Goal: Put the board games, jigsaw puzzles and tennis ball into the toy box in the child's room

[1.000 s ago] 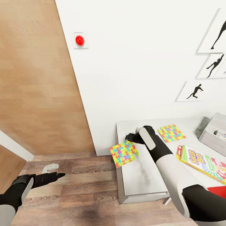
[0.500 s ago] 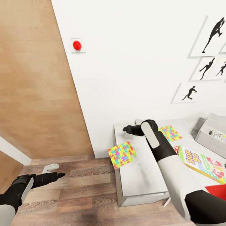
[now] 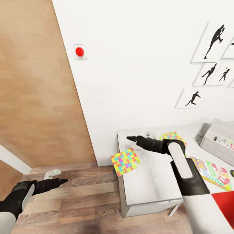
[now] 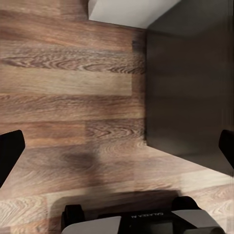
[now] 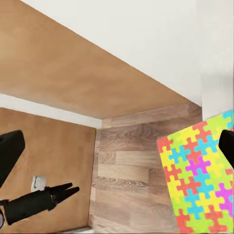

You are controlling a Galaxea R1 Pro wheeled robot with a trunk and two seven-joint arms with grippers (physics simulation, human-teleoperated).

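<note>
Head view: jigsaw puzzle [image 3: 125,161] overhangs the table's [image 3: 152,187] left edge.

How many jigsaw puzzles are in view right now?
2. One puzzle overhangs the table's left edge, ahead of the right gripper. The second puzzle lies flat farther back, partly hidden behind the right arm. None shows in the toy box, though its inside is mostly hidden.

Table [image 3: 152,182] top – smooth, matt; floor [image 3: 87,195] – wood planks.

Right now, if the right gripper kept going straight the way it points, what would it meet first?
Probably nothing on the table: the right gripper points past its end edge, above the overhanging jigsaw puzzle, toward the wooden wall. Depth is unclear.
</note>
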